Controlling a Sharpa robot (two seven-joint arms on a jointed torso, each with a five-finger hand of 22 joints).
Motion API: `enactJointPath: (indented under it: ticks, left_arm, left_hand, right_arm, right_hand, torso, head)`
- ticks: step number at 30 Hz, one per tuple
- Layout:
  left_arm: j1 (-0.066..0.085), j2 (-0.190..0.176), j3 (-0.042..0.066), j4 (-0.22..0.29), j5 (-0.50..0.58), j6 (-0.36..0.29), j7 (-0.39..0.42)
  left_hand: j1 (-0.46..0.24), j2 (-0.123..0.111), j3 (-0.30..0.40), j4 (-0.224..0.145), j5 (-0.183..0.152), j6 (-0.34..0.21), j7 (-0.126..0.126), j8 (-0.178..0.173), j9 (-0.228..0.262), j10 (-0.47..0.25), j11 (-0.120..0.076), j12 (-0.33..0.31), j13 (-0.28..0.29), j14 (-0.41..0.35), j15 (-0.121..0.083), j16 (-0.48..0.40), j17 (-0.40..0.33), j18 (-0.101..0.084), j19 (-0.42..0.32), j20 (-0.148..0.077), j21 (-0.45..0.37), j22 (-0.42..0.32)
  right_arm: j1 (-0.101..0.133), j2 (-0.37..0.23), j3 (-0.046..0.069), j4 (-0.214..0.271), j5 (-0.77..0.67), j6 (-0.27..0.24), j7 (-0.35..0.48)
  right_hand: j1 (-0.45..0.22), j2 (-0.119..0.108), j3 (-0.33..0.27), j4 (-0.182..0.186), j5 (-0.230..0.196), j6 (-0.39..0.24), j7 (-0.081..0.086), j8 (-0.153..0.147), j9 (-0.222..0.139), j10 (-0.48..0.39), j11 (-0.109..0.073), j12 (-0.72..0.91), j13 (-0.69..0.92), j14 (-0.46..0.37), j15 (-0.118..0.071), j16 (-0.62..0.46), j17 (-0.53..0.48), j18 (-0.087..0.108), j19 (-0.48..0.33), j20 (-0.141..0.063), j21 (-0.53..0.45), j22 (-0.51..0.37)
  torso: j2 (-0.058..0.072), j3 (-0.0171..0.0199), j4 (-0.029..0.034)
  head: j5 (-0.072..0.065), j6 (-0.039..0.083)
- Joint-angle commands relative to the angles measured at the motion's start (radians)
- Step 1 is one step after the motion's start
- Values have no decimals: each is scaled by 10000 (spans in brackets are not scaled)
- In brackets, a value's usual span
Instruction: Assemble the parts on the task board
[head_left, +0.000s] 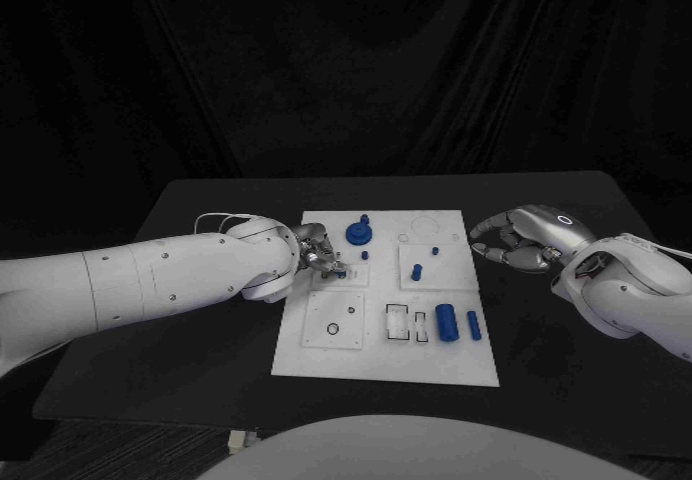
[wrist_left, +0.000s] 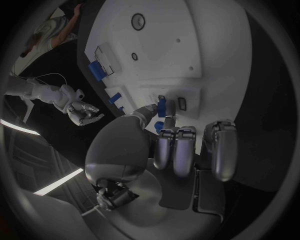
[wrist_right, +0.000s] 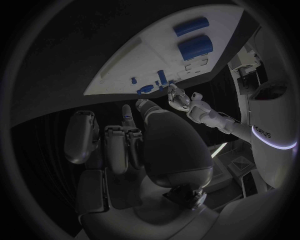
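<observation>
The white task board lies in the middle of the table. My left hand hovers over its far left corner. There my thumb and a fingertip pinch a small blue peg that stands upright on the board. A round blue piece sits just beyond it. Two more blue pegs stand near the board's middle. A thick blue cylinder and a slim one lie at the right. My right hand hangs beside the board's far right corner, fingers apart and holding nothing.
The near left of the board has a square plate with a round hole, and rectangular slots lie beside it. Black table surrounds the board on all sides, and a dark curtain closes off the back.
</observation>
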Motion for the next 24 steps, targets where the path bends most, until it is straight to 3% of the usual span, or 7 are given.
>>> enactJointPath:
  ticks: [1,16,24]
  left_arm:
    - [-36,33,2,-4,-26,91,130]
    - [-76,47,1,15,-26,202,145]
    - [-83,-4,0,91,-26,289,119]
  left_hand:
    - [42,12,21,21,-26,-12,-39,22,6,1027,-70,35,2634,1057,-57,26,2635,95,153,-69,14,2114]
    - [-43,-9,-9,88,-76,-48,-21,1,-14,1027,-57,35,2634,1057,-51,26,2635,107,125,-67,-37,2097]
    - [-282,-53,-161,314,-501,-86,12,-74,-107,1027,-24,35,2634,1057,-20,26,2635,111,107,-44,-71,2088]
  right_arm:
    - [-27,-12,6,20,-25,-129,-84]
    - [-32,-1,6,20,-25,-124,-85]
    - [-43,3,6,12,-25,-122,-87]
  right_hand:
    - [50,-14,35,1,45,-21,14,-10,-10,1064,46,25,2633,922,21,-18,2223,124,-58,4,-57,1592]
    - [44,-18,54,-6,49,-20,14,-13,-18,1064,46,25,2633,922,21,-19,2223,126,-58,4,-73,1590]
    - [44,-18,54,-6,49,-20,14,-13,-18,1064,46,25,2633,922,21,-19,2223,126,-58,4,-73,1590]
  torso:
    - [2,0,-1]
    - [2,-1,-3]
    - [1,1,-1]
  head:
    - [-4,-1]
    - [-4,-1]
    - [-7,-1]
